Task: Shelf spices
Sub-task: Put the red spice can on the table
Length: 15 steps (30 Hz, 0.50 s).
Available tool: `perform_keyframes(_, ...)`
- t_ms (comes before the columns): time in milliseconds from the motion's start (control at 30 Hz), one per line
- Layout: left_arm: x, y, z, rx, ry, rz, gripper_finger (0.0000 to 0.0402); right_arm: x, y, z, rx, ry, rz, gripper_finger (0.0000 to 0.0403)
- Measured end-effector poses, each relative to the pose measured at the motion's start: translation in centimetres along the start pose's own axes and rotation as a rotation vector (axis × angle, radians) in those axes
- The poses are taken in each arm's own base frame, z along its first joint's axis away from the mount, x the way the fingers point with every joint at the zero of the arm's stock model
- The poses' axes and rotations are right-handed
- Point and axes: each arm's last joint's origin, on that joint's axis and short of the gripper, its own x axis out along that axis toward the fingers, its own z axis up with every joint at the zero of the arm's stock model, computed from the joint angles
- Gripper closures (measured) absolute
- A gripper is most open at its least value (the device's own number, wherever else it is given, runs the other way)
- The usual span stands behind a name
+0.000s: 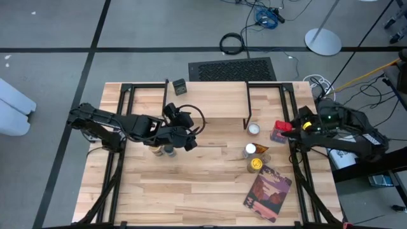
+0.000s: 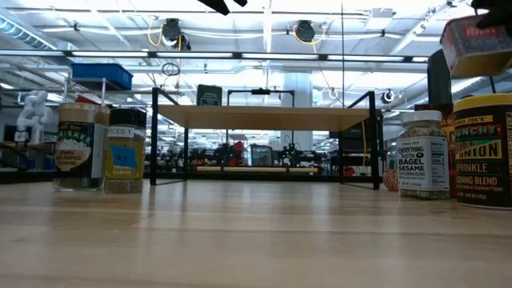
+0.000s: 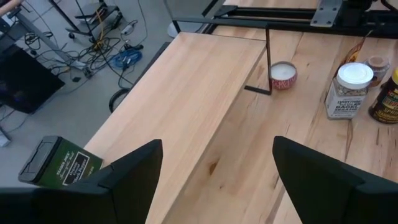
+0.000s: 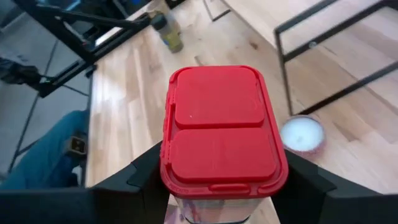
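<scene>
My right gripper [image 4: 221,186] is clamped on the red-lidded tin [image 4: 221,134], lifted off the table [image 1: 191,184] at right of centre in the high view, just right of the shelf [image 1: 206,102]. In the low view the tin hangs in the upper right corner, clear of the jars under it.

My left gripper [image 1: 184,141] has its fingers spread with nothing between them, hovering left of centre by two jars [image 1: 163,150].

Green tin [image 1: 180,86] sits on the shelf plank, top centre. White-topped jar [image 1: 254,129] sits by the shelf's right leg. Bagel-sesame jar [image 1: 250,151] and yellow-lidded jar [image 1: 255,165] stand lower right, above the book [image 1: 268,193].
</scene>
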Motion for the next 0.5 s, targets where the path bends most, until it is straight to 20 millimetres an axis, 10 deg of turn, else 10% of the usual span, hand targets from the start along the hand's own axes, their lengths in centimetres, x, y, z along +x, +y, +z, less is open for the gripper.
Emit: perform_keyframes(500, 0.0, 0.0, 0.0, 0.024, 0.0, 0.0, 0.0086, 0.4, 0.5, 2.2, -0.155, -0.231, -0.03, 0.019)
